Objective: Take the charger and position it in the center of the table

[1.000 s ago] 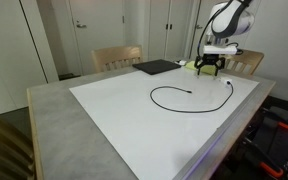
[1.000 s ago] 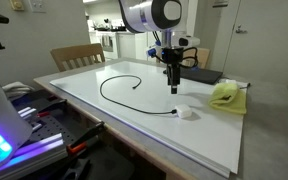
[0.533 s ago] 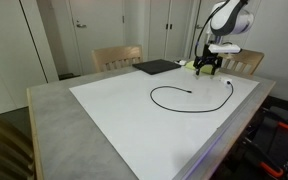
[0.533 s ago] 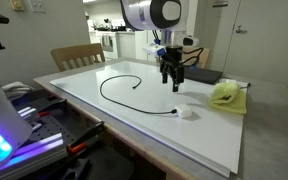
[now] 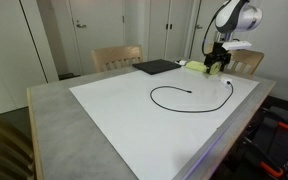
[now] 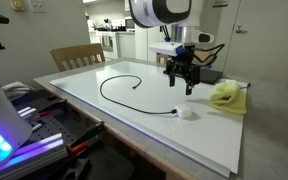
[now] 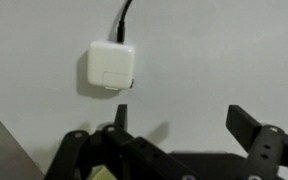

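Your gripper (image 7: pixel 180 114) is hovering with jaws spread, offset from the white plug block (image 7: pixel 111 67). The charger (image 6: pixel 102 90) is lying looped across the desk (image 5: pixel 54 110). Descending here, you are risking missing, or dragging the loop askew.

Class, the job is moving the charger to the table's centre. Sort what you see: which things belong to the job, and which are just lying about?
Part of the job:
charger
table
gripper, open

Just lying about:
black pad
yellow-green cloth
wooden chair
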`<state>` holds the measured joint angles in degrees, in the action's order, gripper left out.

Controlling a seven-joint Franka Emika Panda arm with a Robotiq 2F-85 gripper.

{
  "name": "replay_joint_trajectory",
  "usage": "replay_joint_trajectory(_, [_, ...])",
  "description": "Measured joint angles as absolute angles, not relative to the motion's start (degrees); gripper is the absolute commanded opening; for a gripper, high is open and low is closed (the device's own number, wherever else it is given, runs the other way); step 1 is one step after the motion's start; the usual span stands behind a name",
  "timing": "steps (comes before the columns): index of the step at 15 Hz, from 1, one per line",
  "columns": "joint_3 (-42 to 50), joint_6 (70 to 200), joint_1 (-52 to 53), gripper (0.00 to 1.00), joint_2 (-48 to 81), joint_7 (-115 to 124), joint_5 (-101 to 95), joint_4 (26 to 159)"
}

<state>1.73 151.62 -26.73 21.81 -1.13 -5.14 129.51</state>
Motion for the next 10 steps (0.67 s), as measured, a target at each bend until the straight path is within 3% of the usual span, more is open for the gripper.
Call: replay_joint_trajectory(10, [11.74,150.21,-20.41,1.00,19.80,-4.08,-4.35,131.26])
